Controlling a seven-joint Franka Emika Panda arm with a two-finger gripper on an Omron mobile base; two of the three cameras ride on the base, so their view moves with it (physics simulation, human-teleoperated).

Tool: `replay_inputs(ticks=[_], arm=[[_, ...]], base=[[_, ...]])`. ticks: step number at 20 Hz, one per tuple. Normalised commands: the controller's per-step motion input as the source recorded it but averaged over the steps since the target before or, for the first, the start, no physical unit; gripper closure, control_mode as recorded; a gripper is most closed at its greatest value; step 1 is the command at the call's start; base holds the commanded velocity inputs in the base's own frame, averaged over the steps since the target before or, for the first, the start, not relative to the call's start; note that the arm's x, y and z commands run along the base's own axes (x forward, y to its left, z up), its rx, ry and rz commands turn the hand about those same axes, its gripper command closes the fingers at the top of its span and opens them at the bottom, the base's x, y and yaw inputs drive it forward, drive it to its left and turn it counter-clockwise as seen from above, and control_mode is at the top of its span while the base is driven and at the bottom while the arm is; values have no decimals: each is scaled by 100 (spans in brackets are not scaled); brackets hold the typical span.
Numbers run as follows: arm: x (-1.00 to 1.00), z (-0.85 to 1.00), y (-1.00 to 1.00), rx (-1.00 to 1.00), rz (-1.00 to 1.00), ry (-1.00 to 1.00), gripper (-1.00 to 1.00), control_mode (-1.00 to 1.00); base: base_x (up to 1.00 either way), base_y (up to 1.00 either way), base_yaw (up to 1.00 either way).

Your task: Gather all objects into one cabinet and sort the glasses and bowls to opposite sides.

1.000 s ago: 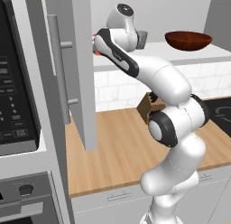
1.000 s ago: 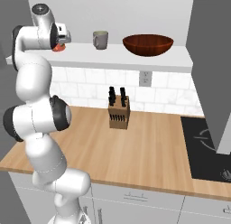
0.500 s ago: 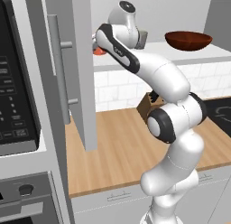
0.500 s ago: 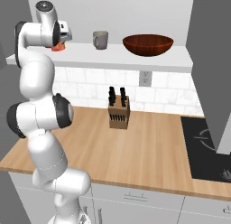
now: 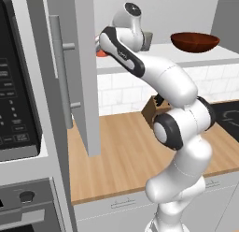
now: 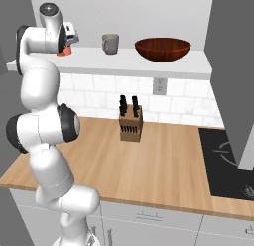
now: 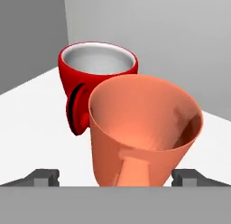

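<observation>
The door stands open at the far left of the left base view, its bar handle facing the camera, just left of the hand. The shelf runs rightward from there.

In the hand view the gripper sits with its tips wide apart, one on each side of the orange cup, and neither tip touches the cup, so the hand is spread and grasping nothing. The orange cup stands upright on the shelf right in front of the hand; what can be seen of its inside is empty. Just beyond it and a little left stands the red cup, upright, with a pale grey inside and nothing in it (a dark ring-like handle shows on its near side). The two cups overlap in this view; whether they touch I cannot tell.

In the right base view the orange cup peeks out from under the hand at the shelf's left end. To the right of the hand, well apart, stands the grey cup, upright. Further right sits the bowl, its inside bare.

Below the shelf, a knife block stands on the wooden counter, with the cooktop at the right.
</observation>
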Motion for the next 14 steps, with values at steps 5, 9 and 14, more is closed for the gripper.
replay_inputs(ticks=[5, 9, 14], arm=[[-33, 11, -29, 0, 2, -3, -100, -100], [-66, 14, -48, 0, 0, 9, -100, -100], [-54, 10, -47, 0, 0, 7, -100, -100]], base=[[0, 0, 0], [0, 0, 0], [0, 0, 0]])
